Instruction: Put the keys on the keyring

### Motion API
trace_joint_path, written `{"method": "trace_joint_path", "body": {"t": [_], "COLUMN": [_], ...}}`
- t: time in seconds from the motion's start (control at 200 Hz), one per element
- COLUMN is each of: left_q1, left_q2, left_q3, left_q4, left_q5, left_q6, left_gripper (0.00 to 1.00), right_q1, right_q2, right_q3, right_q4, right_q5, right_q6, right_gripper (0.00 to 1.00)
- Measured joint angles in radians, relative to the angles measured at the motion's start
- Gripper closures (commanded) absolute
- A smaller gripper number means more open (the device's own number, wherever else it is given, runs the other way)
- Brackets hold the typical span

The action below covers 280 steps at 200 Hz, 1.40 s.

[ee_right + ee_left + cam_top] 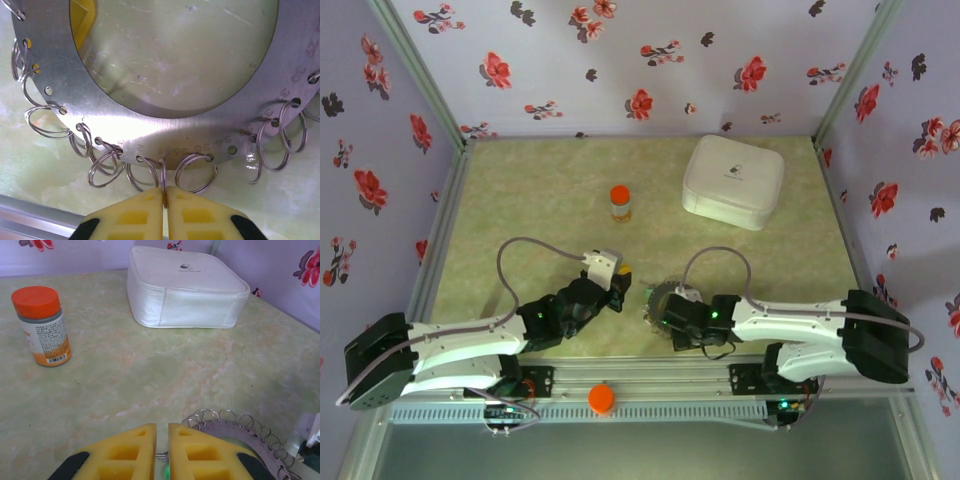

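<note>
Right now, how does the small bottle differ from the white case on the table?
The bottle stands tall and narrow; the white case lies low and wide. The bottle has an orange cap and printed label; the case is white with a small dark logo. Both rest on the table, apart.
</note>
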Motion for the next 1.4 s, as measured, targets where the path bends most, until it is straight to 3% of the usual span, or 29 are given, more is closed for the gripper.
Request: {"method": "trace_joint_path", "body": {"t": [0.225,0.755,1.095,1.4], "left_q1": [0.000,0.000,0.000,0.000], "left_q2": [-0.007,-0.024,-0.040,-0.051], "left_q3": [-0.005,-0.005,-0.005,-0.006], "left_q4": [0.000,0.000,-0.007,-0.016], "left_q5": [0.000,0.000,0.000,0.000], "left_q6": [0.000,0.000,0.000,0.003], "left_gripper": [0.85,0.86,0.86,0.88], "right_q1": [-0.007,-0.021,-0.026,-0.028], "right_q2": [0.019,0.029,0.043,0.057], "right_q3": [0.009,0.010,0.011,0.024], "right_q4": [0.000,0.012,0.043,0.053], "right_q5": [0.001,0.004,0.004,0.005], "right_q6": [-0.014,-0.023,-0.032,-0.040], "right_gripper": [0.83,0.89,0.85,1.00]}}
